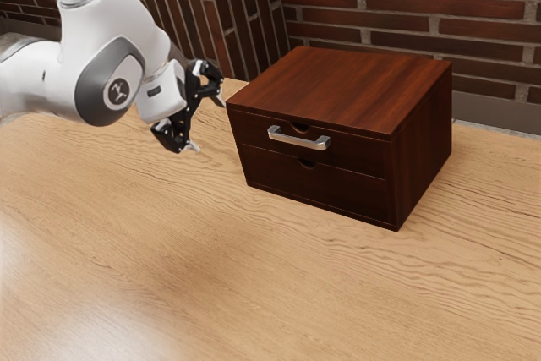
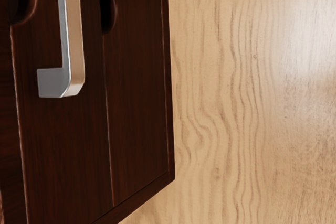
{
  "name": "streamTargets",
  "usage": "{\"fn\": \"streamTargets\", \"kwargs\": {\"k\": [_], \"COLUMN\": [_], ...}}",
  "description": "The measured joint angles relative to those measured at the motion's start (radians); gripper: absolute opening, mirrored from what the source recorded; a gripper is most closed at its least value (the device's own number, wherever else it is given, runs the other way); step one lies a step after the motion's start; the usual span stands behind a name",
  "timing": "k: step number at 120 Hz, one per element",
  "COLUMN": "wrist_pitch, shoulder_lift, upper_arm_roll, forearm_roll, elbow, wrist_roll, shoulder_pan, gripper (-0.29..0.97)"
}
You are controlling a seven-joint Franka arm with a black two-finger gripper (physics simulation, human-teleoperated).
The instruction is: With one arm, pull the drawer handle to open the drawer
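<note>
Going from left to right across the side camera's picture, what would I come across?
White robot arm → black pincer → silver drawer handle → dark side wall of the wooden cabinet.

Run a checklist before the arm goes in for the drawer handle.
1. The gripper is open: ok, its fingers stand apart.
2. The handle is free: ok, nothing on it or in front of it.
3. The top drawer is shut: ok, its front sits flush in the cabinet.
4. The gripper is off the handle: ok, a gap shows between them.
5. The fingers line up with the handle: cannot tell from these angles.
</note>
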Motion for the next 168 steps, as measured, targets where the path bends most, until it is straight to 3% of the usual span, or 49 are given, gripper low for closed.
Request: {"fn": "streamTargets", "kwargs": {"k": [55, 95, 129, 168], "wrist_pitch": [0.043, 0.103, 0.132, 0.154], "shoulder_lift": [0.007, 0.043, 0.063, 0.087], "upper_arm_roll": [0.009, 0.002, -0.023, -0.049], "forearm_roll": [-0.004, -0.006, -0.039, -0.115], "elbow": [-0.001, -0.003, -0.005, -0.004], "wrist_roll": [-0.017, -0.035, -0.044, -0.034], "shoulder_pan": [-0.028, -0.012, 0.042, 0.010], "gripper": [0.67, 0.56, 0.52, 0.51]}}
